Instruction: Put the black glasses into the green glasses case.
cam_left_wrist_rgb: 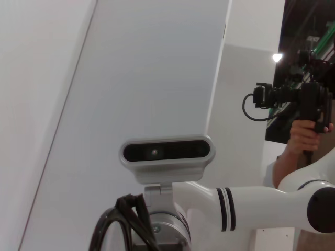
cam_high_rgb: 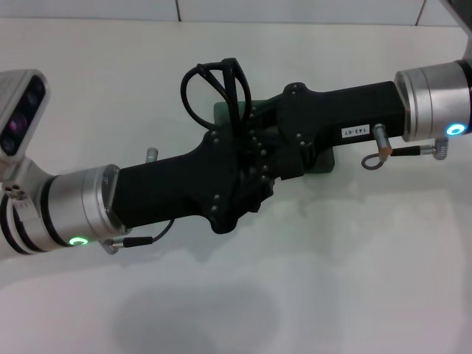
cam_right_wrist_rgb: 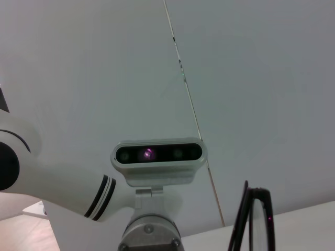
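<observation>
The black glasses (cam_high_rgb: 209, 77) stand upright, lenses up, above the spot where my two grippers meet at the table's middle. Their frame also shows in the left wrist view (cam_left_wrist_rgb: 121, 222) and in the right wrist view (cam_right_wrist_rgb: 257, 219). The green glasses case (cam_high_rgb: 322, 164) lies under the grippers. Only its far left corner and right end show, and its inside is hidden. My left gripper (cam_high_rgb: 236, 184) reaches in from the left and my right gripper (cam_high_rgb: 269, 129) from the right. They overlap over the case, and I cannot tell which one holds the glasses.
The white table (cam_high_rgb: 354, 280) stretches around the arms, with a pale wall behind it. Each wrist view looks across at the other arm's wrist camera. A person holding a camera rig (cam_left_wrist_rgb: 306, 130) stands off to the side.
</observation>
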{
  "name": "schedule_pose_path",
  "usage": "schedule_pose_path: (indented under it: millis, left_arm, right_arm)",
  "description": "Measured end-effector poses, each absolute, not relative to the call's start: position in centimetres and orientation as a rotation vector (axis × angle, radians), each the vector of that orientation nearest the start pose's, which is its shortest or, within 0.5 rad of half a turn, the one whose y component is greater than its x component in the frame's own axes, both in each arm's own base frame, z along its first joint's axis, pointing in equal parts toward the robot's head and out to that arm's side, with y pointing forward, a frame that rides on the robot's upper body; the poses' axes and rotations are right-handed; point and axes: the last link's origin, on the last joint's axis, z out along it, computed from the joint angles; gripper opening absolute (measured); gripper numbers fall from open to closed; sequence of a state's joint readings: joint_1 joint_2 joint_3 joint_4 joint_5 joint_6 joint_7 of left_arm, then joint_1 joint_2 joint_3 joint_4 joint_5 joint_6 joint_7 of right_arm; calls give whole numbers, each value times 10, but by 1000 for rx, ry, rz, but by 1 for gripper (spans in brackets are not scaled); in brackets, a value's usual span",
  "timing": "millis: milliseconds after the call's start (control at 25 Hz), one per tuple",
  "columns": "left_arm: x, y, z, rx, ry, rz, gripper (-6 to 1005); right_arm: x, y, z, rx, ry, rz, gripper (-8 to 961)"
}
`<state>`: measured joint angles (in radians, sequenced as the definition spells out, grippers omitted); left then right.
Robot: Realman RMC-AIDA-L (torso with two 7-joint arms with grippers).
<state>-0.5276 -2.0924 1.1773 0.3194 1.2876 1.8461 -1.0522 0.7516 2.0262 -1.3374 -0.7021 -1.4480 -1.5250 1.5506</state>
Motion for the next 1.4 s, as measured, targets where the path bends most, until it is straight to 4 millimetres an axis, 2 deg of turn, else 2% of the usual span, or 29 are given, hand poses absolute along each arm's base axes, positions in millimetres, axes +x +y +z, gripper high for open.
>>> schedule_pose_path:
  millis: [360, 520, 600, 760, 920, 1000, 1160, 1400]
  left_arm:
    - [-201, 269, -34, -2712, -341, -1576, 16]
    - [-205, 262, -28, -2697, -313, -1609, 16]
    - [-210, 257, -23, -2685, -302, -1618, 16]
    - [-220, 250, -18, -2666, -301, -1605, 16]
    - [-226, 245, -17, -2647, -301, -1592, 17]
    - [-228, 242, -18, -2637, -304, -1587, 17]
    - [-231, 239, -20, -2625, -319, -1582, 17]
    - [-234, 233, -23, -2607, -321, -1579, 17]
  right_arm:
    - [116, 357, -29, -3075, 290, 937, 88]
    - [118, 364, -24, -3073, 300, 850, 88]
    - [115, 369, -22, -3090, 286, 742, 88]
    - [101, 383, -27, -3120, 213, 331, 88]
    - [75, 397, -44, -3063, 55, -142, 87]
    - [65, 400, -56, -3022, -37, -298, 88]
    - [51, 410, -72, -2894, -236, -556, 89]
    - [44, 411, -82, -2829, -393, -719, 91]
